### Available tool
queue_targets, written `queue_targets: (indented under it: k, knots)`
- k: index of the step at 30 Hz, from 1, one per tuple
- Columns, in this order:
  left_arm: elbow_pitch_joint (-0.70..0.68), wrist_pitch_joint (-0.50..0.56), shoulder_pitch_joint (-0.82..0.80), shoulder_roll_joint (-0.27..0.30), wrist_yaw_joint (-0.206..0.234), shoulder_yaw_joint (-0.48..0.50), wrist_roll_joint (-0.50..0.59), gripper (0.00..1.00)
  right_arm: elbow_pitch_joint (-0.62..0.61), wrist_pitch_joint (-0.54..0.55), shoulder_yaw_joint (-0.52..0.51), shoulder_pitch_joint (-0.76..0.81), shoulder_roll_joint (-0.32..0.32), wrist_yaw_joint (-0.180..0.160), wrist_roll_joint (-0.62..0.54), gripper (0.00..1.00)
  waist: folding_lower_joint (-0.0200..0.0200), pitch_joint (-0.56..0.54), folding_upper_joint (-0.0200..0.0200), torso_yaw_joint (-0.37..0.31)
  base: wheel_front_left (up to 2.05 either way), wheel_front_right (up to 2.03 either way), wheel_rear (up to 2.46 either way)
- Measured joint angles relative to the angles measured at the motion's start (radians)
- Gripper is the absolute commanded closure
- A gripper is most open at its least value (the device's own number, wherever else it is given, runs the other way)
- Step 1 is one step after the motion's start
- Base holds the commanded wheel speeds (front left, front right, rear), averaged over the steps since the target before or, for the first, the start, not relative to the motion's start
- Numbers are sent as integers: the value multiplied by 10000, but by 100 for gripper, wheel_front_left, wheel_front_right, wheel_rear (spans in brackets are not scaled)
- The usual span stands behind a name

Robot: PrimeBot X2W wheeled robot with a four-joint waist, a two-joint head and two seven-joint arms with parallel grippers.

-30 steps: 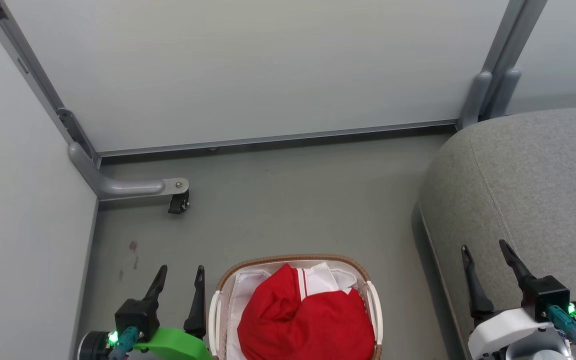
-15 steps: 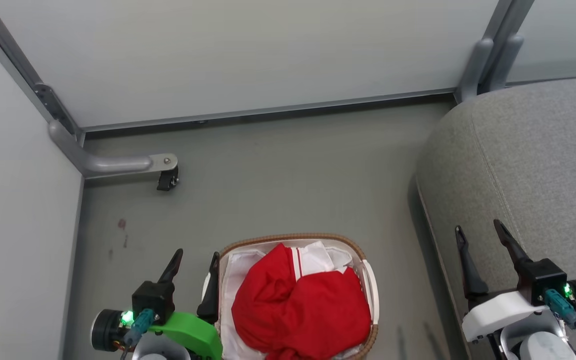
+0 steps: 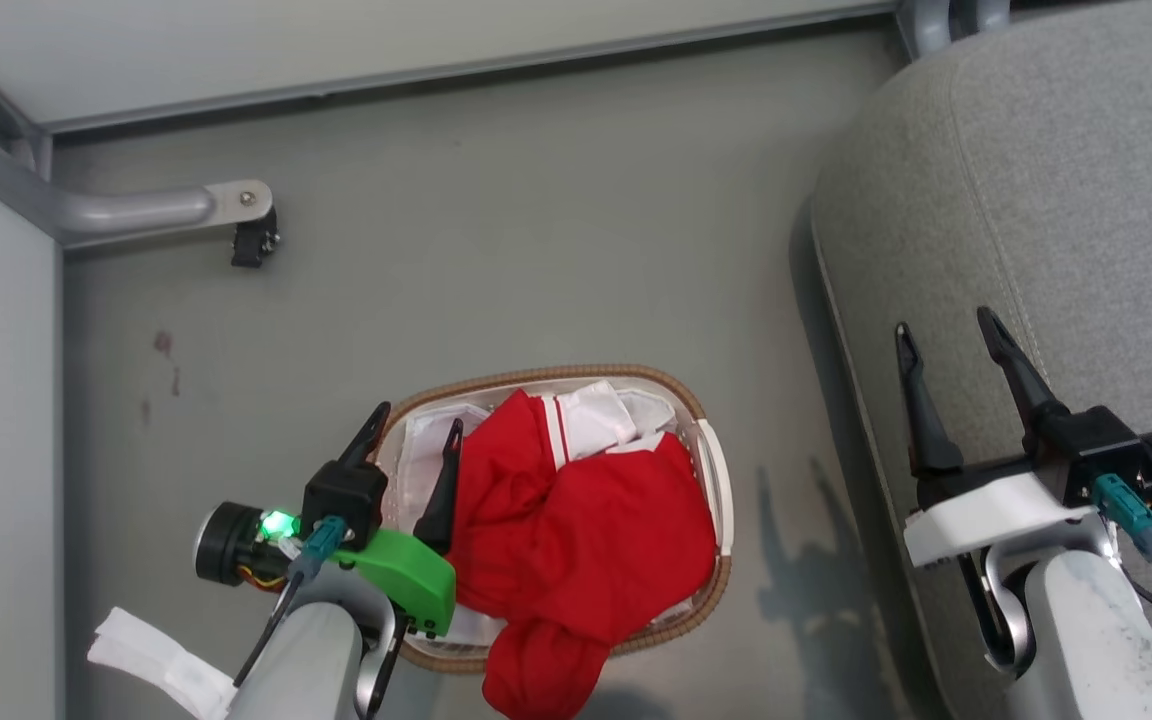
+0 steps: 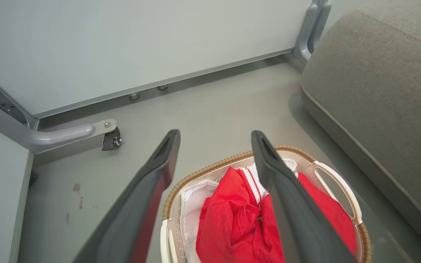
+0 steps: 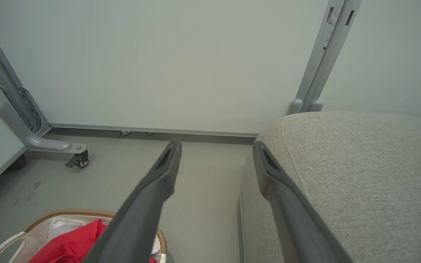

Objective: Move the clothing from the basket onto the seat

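While the right gripper [image 3: 943, 320] is hanging spread over the sofa [image 3: 1086, 200], the left gripper [image 3: 419, 416] is hovering spread at nine o'clock over the basket [image 3: 536, 373].

Clothing [image 3: 586, 520]: soft matt red cloth, right of left claw [image 3: 419, 416]. Basket [image 3: 716, 485]: smooth white plastic, brown woven rim. Seat [image 3: 1086, 200] by right claw [image 3: 943, 321]: rough grey woven fabric. Floor [image 3: 536, 230]: smooth matt grey.

I'm seeing the red clothing [image 3: 576, 520] with white stripes heaped in the oval white basket [image 3: 714, 485] bottom centre, one end flopped over its lower rim. Big grey seat [image 3: 1036, 180] takes up the right.
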Motion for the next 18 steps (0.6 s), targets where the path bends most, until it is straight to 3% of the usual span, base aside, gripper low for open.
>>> queue_targets:
  k: [18]
  knots:
    - [3369,0,-2575,545,92,-94,431,0,-447,0,872,-1407,-12,0,865,0,1,3135,0,-1207,0,0,0]
